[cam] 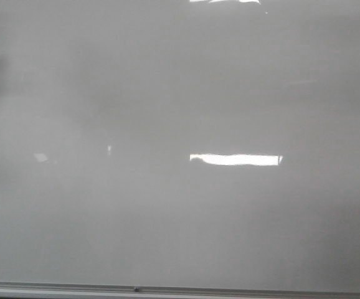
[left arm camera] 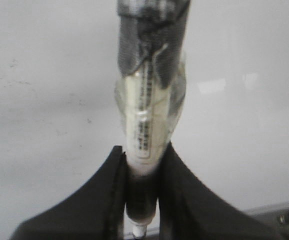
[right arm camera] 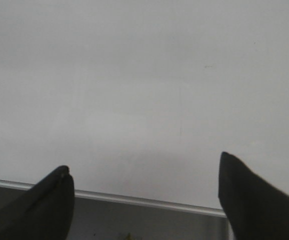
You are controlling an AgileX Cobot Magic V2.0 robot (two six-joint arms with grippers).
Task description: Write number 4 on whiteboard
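Whiteboard [cam: 180,212] bare; left claw [left arm camera: 142,165] grips a marker [left arm camera: 149,105], right claw [right arm camera: 144,185] wide.

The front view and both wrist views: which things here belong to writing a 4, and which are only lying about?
For the job:
- whiteboard, no 4 on it yet
- marker, wrapped in tape, clamped in the left gripper

Not in use:
- right gripper, open and empty
- silver edge strip of the board
- bright light reflections
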